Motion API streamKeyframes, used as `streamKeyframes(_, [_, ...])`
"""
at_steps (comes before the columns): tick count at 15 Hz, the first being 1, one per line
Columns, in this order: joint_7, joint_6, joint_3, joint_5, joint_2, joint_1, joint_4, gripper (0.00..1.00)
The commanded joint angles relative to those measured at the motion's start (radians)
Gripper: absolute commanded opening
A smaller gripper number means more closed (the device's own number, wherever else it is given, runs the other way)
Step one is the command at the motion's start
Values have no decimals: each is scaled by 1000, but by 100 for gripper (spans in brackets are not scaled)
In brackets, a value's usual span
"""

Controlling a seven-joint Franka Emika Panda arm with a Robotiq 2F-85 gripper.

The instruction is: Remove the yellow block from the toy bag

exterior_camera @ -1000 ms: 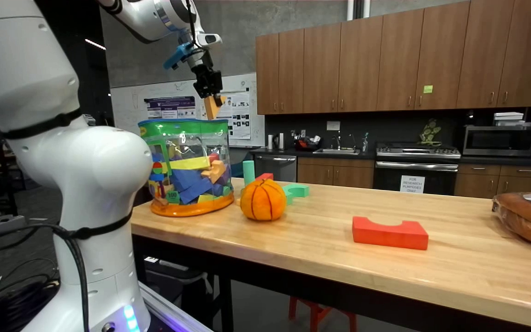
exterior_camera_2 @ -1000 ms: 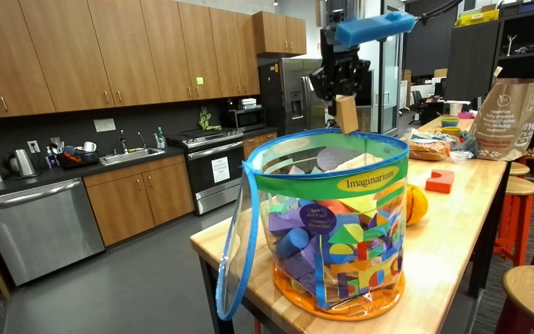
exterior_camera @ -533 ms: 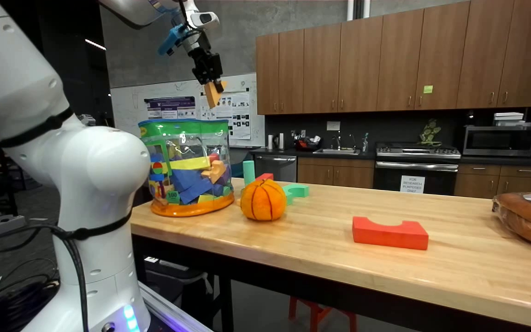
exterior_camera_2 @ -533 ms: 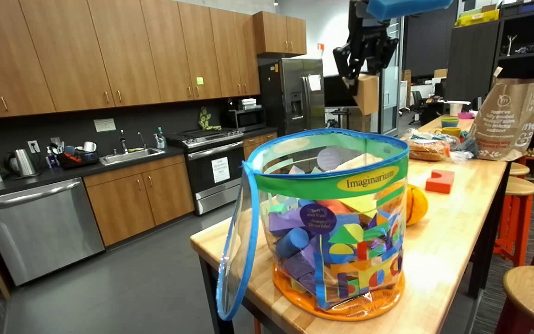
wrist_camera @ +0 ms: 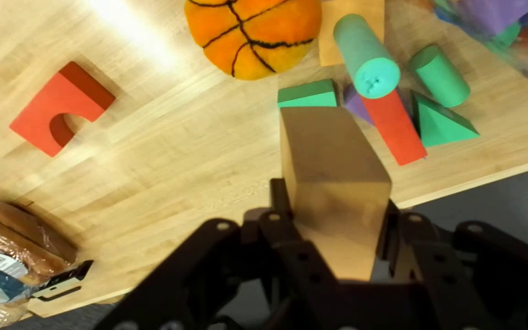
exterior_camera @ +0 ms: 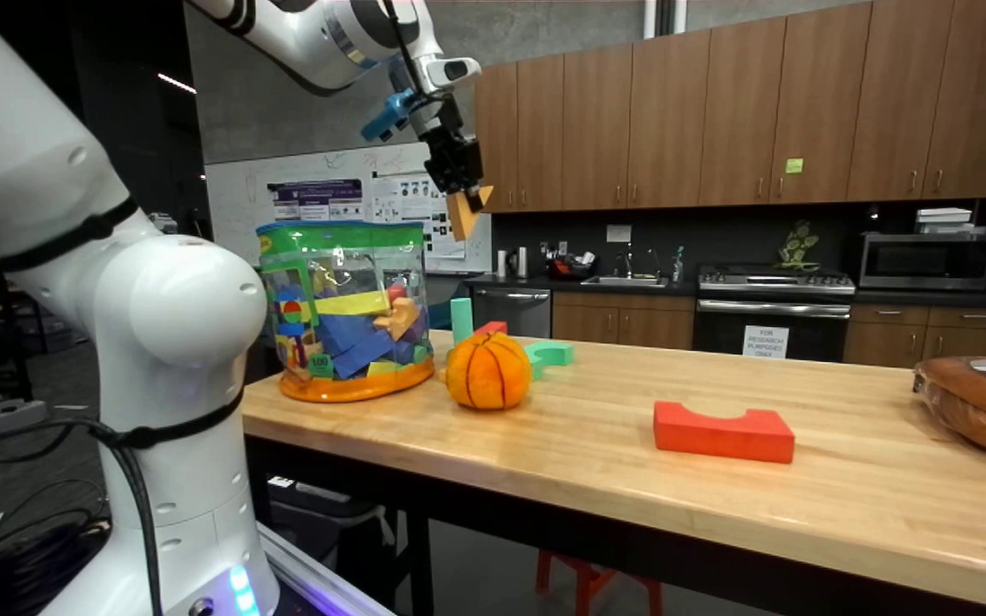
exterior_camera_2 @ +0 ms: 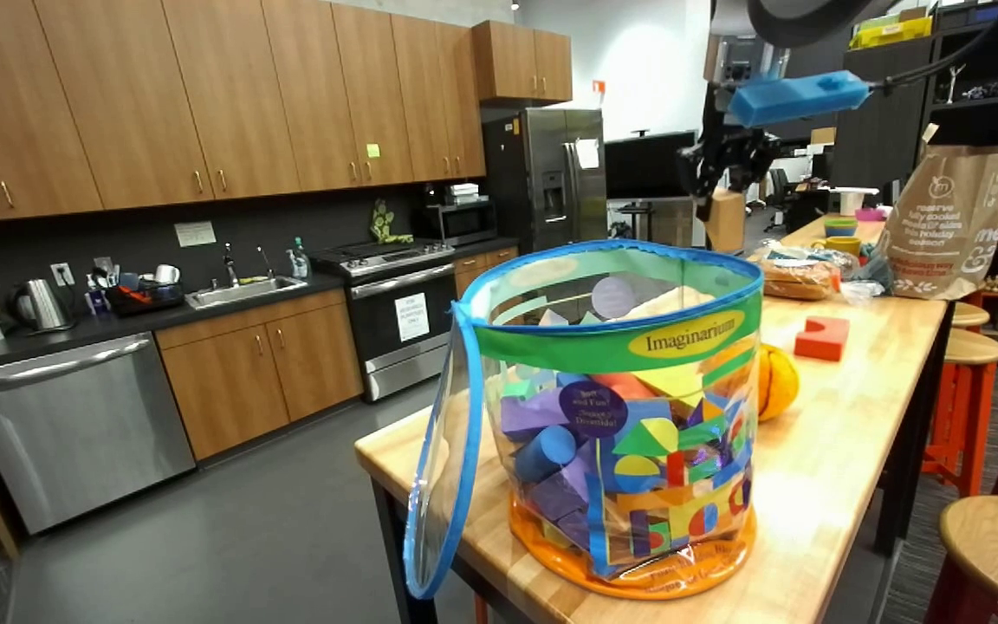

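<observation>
Claw (wrist_camera: 336,206) shifted lower, away from clear plastic drum bag (exterior_camera_2: 568,350); pinches flat-sided tan block (wrist_camera: 332,142).

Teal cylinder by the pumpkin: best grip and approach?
Near its top, I'd say, jaws astride the round side, coming straight down: the teal cylinder stands upright, top free, with the pumpkin and a red bar close by. The gripper must first release its tan block.

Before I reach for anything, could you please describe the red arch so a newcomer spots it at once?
Find the table, then the toy bag on it and the pumpkin nearby. In an exterior view, the red arch lies between pumpkin and bread. Unlike the straight red bar, it shows a rounded notch and lies by itself.
</observation>
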Motion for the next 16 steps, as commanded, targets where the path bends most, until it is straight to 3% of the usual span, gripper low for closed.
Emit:
streamKeyframes(1, [-71,113,-34,-21,100,-61,-2,17])
streamKeyframes(7, [-125,212,-60,-28,323,-101,79,17])
streamKeyframes(16, [-205,180,-100,-46,547,-78,196,17])
